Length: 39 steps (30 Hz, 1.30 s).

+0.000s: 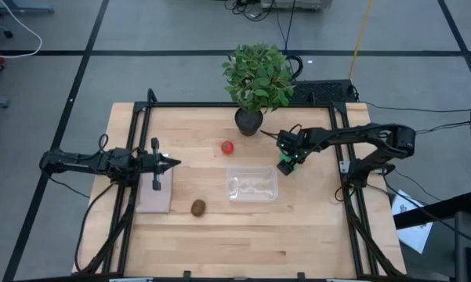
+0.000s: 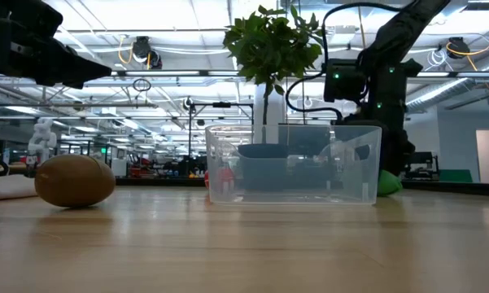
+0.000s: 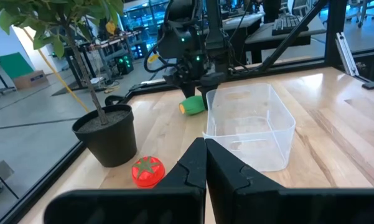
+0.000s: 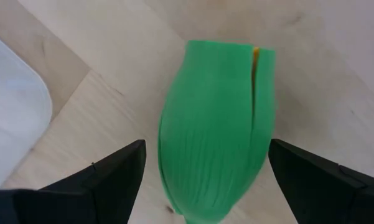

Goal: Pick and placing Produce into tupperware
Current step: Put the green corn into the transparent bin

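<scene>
- The green piece lies nearest the lens in the right wrist view, flat on the wood and filling the gap between the two dark fingers, which stand wide on either side of it without touching.
- Far left, the left gripper waits above the pale slab, its fingers pressed together and holding nothing.
- The kiwi sits on the near side of the table, just right of the slab.
- The tomato lies farther back, near the potted plant.
- The clear tub stands in the middle with nothing in it.
- At the tub's far right corner the right gripper hangs over the green piece.
- To do this well, I would drop straight down, keep the piece centred, close across its narrow width rather than its length, then lift clear of the tub wall before moving left over it.
</scene>
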Available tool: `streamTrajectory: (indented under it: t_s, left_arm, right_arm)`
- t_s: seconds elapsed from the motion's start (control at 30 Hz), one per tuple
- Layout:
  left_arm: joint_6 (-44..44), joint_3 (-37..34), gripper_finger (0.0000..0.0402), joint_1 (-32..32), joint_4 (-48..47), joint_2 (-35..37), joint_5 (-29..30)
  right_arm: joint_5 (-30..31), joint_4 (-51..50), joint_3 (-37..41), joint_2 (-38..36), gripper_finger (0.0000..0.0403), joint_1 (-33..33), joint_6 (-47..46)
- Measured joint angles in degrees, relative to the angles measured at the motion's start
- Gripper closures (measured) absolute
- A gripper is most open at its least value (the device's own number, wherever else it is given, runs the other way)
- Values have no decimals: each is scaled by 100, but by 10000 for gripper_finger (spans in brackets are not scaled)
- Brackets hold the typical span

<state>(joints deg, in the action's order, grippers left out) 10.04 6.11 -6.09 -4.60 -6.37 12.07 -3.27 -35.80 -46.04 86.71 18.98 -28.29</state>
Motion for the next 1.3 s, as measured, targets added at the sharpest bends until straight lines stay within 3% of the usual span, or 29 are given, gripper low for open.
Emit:
streamTrajectory:
  t_s: [0.23,0.57,0.93,1.3]
  left_arm:
    - [0,0,399,0,-26,0,0]
    - [-26,0,398,0,-39,0,-2]
    - [-48,0,398,0,-39,0,-4]
    - [-48,0,398,0,-37,0,-2]
  right_arm:
    - [13,319,-2,23,99,0,138]
    - [12,445,-4,1,207,0,311]
    - [14,553,-2,-193,188,0,356]
    - [26,961,-2,-1513,198,13,367]
